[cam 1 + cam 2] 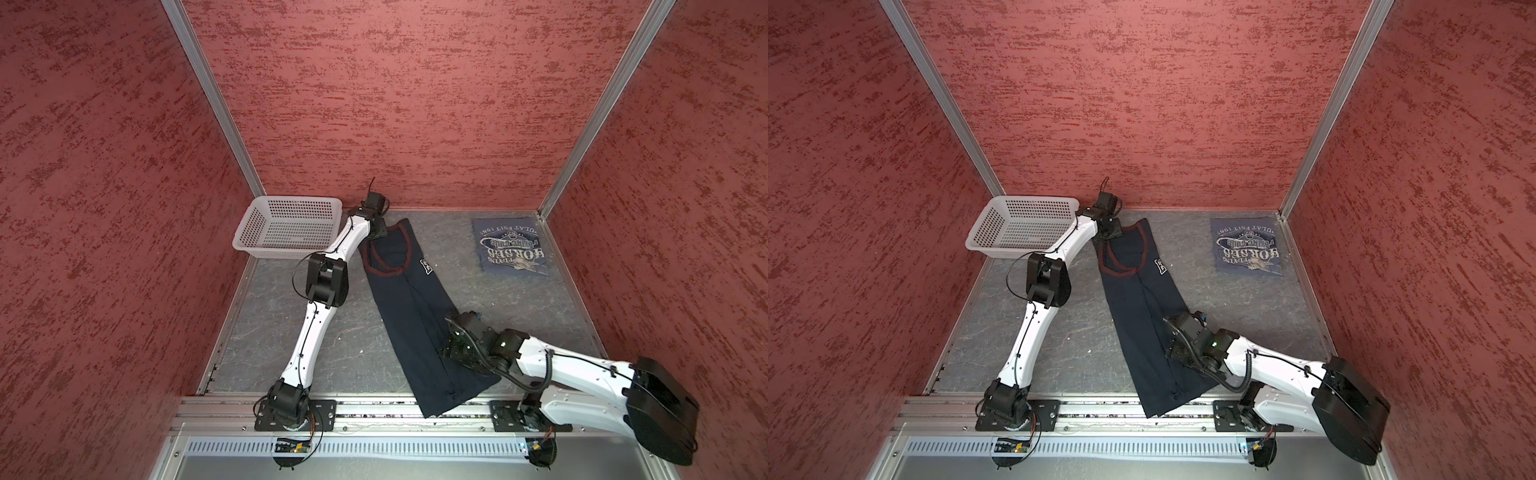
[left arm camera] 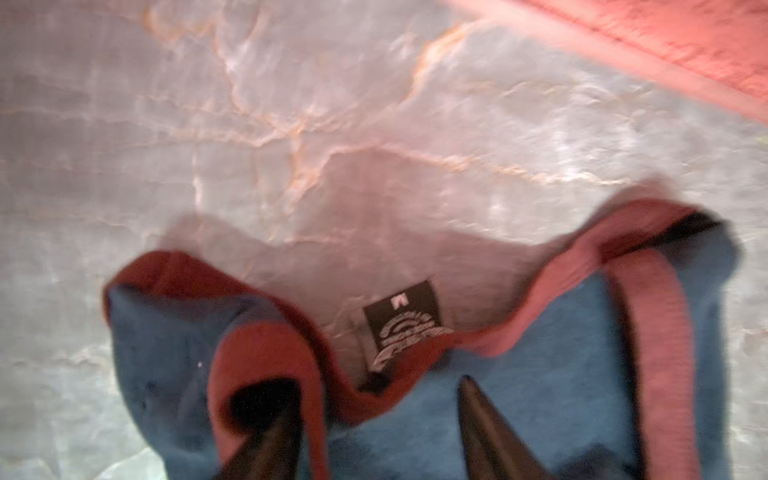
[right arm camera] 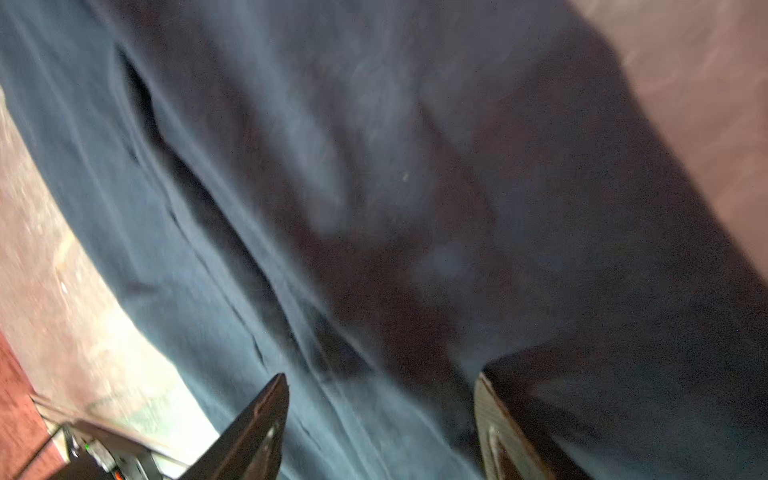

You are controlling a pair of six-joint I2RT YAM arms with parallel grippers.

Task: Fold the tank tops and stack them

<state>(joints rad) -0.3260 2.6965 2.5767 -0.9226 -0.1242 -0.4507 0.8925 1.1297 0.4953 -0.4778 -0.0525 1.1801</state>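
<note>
Grey worktop (image 1: 316, 340). A dark navy tank top (image 1: 411, 299), folded into a long strip, runs from back centre to overhang the front edge. White basket (image 1: 286, 203) in the back-left corner, and a folded slate-blue tank top (image 1: 511, 247) in the back-right. Left gripper (image 2: 370, 390) at the neckline and right gripper (image 3: 381, 375) over the lower half, both with fingers spread and pinching nothing. The next move is probably a crosswise fold, pulling the hem back from the edge. There is bare room on both sides of the strip.

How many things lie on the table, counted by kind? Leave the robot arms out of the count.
Tank tops: 2 (dark navy top, slate-blue top)
White basket: 1
Total: 3
</note>
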